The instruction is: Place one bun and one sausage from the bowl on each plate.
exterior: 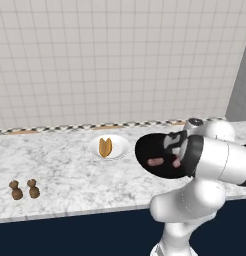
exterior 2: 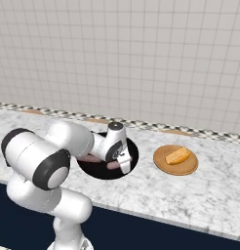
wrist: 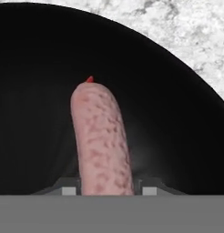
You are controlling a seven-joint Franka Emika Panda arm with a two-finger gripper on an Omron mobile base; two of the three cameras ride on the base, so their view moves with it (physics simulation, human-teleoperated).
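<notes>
Sausage (wrist: 102, 141) sits between gripper (wrist: 107, 191) tips in hand view, tips either side of it down in bowl (wrist: 36, 68); can't tell if they're clamped on it or just apart around it

Second sausage (exterior: 156, 162) lies in bowl too

Bun (exterior: 105, 147) already on white plate (exterior: 121, 145), at 9 o'clock from bowl; other bun (exterior 2: 177, 156) on orange plate (exterior 2: 163, 168), 3 o'clock

Risk: round sausage, grip looks near one end, could pivot or slip on lift and roll back into bowl, or bump second one

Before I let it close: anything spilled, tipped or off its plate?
Nothing stands out. One bun sits on the white plate, another bun on the orange plate. Both sausages lie inside the bowl, one between the gripper fingertips.
</notes>
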